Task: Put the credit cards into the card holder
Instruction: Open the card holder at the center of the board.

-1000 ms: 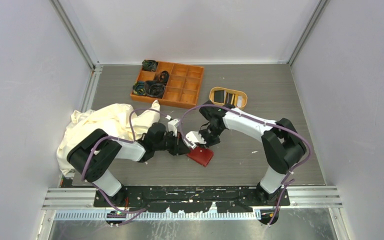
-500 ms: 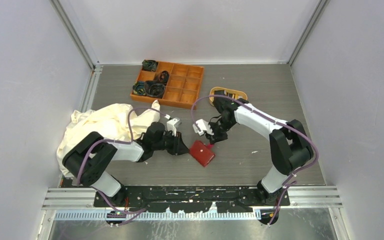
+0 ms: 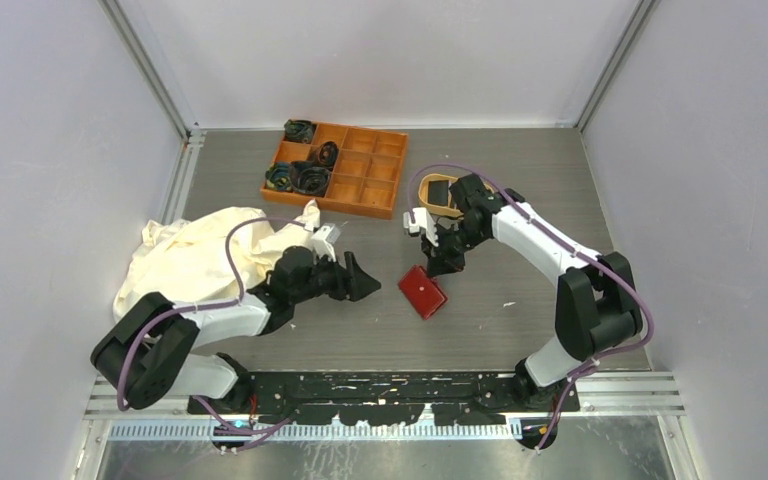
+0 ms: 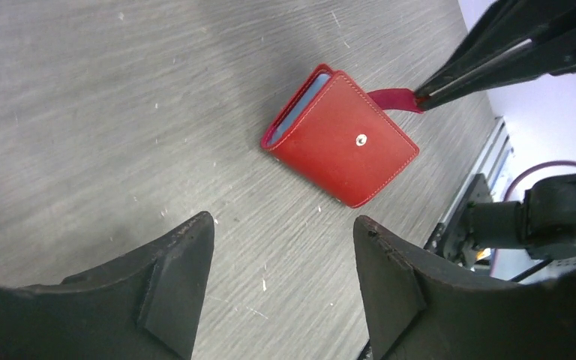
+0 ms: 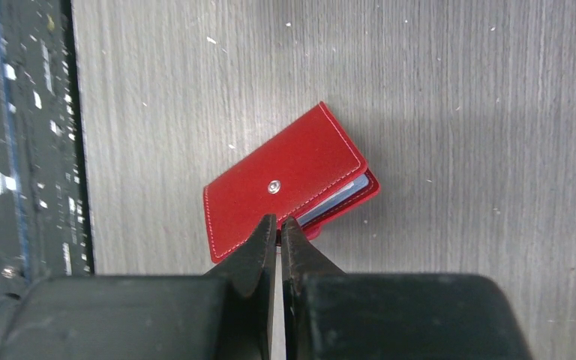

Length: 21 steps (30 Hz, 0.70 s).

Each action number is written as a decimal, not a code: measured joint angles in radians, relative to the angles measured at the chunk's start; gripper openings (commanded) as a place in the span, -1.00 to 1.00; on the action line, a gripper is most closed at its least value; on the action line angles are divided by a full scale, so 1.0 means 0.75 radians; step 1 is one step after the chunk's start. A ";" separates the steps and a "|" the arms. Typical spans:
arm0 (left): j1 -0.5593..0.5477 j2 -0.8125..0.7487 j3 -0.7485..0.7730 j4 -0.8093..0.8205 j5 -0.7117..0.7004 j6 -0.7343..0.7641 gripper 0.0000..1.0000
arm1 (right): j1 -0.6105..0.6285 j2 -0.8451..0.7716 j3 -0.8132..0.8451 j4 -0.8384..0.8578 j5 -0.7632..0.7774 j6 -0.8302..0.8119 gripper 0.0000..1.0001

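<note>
Right gripper (image 5: 278,225), fingers pressed together, pinches the snap tab (image 4: 394,98) of the red card holder (image 5: 300,169). The holder hangs folded above the grey table (image 3: 520,170) between the arms, with a silver stud on its stitched cover and light-blue pockets at its open edge. Left gripper (image 4: 283,222) hovers just beside it, fingers spread and holding nothing; the tab's tip is hidden in the pinch, and the right arm covers most of the tan tray (image 3: 426,184), its contents unreadable.
</note>
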 measured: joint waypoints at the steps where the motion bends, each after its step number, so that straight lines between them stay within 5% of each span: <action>1: -0.007 0.000 -0.017 0.018 -0.014 -0.042 0.38 | -0.003 -0.003 0.000 0.000 -0.018 0.026 -0.98; 12: -0.255 0.055 -0.066 0.109 -0.306 -0.383 0.42 | -0.005 -0.066 0.000 0.038 -0.137 0.243 -0.98; 21: -0.265 0.151 -0.012 0.079 -0.387 -0.421 0.25 | -0.005 -0.066 0.000 0.055 -0.109 0.277 -0.98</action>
